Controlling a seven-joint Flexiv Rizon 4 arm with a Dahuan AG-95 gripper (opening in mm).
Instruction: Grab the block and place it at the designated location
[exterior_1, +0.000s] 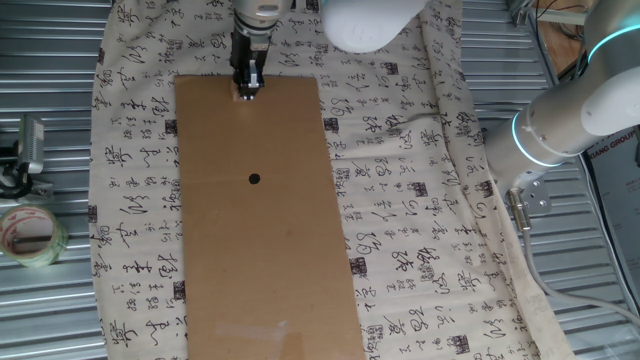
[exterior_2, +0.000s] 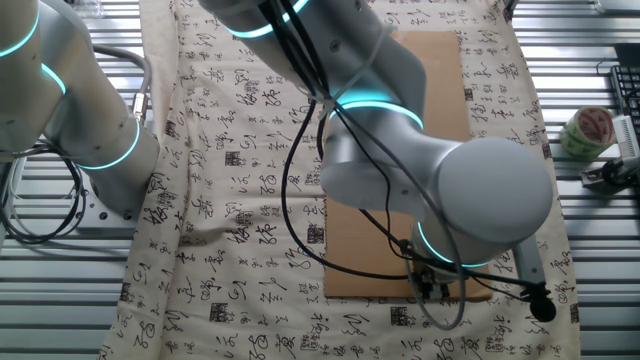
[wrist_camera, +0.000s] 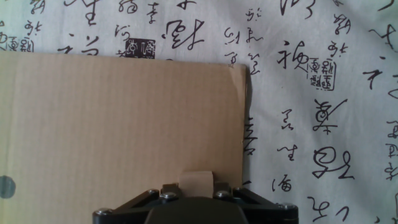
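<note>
Cloth (exterior_1: 420, 200) with black characters covers the table, and on it lies one brown cardboard sheet (exterior_1: 270, 250). One arm (exterior_2: 440, 180) reaches over the sheet; in the other fixed view its body hides most of the sheet.

The gripper (exterior_1: 247, 88) stands at the far edge of the sheet in one fixed view, near the middle of that edge. In the hand view, the block (wrist_camera: 196, 183) sits between the two fingers, which are closed in against its sides, so the gripper seems to hold it. Whether the block rests on the cardboard or is already lifted, I cannot tell.

The dot (exterior_1: 254, 180) lies near the centre of the sheet, well apart from the gripper.

The risk, in my judgement: the block is tiny, so a weak or off-centre grip may let it turn or slip out during the move. Also the block may hide the dot at the end, so placing could be inexact.

Count: one block, one dot, one sheet, one gripper.
</note>
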